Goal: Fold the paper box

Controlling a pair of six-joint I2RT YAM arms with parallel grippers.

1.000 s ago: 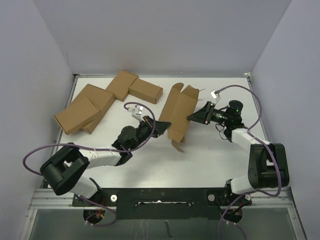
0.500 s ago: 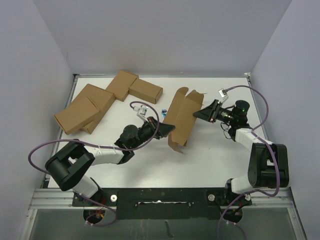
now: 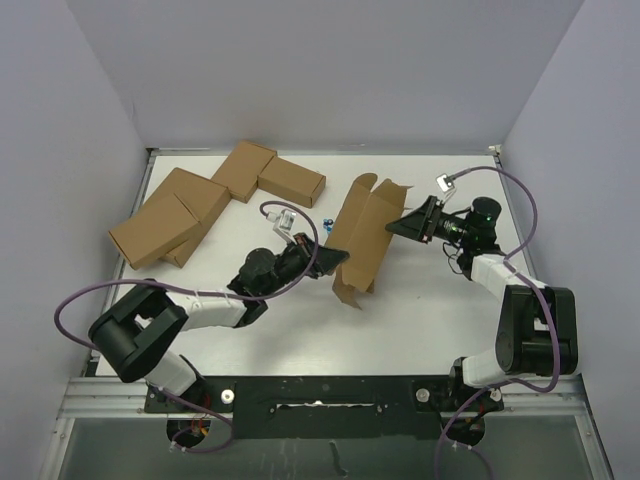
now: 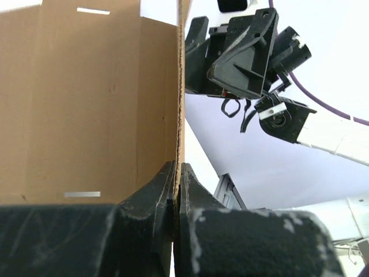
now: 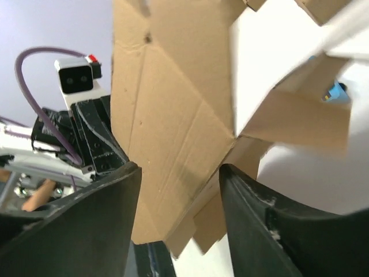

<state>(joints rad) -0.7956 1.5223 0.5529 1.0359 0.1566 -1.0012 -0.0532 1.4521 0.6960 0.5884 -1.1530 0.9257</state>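
The paper box (image 3: 362, 240) is a brown die-cut cardboard sheet with flaps, held tilted up off the white table at its middle. My left gripper (image 3: 340, 258) is shut on the sheet's left edge; in the left wrist view the thin cardboard edge (image 4: 179, 104) runs up from between my pressed fingers. My right gripper (image 3: 394, 228) is at the sheet's right side with its jaws open. In the right wrist view the cardboard (image 5: 173, 127) fills the gap ahead of the two fingers (image 5: 104, 202), not clamped.
A cluster of several brown cartons (image 3: 210, 195) lies at the back left of the table. A small blue object (image 3: 328, 222) sits on the table just left of the sheet. White walls close the table's back and sides.
My left gripper barely moved, holding the sheet's left edge. The sheet has shifted slightly right. My right gripper pulled back to the right and opened off it.
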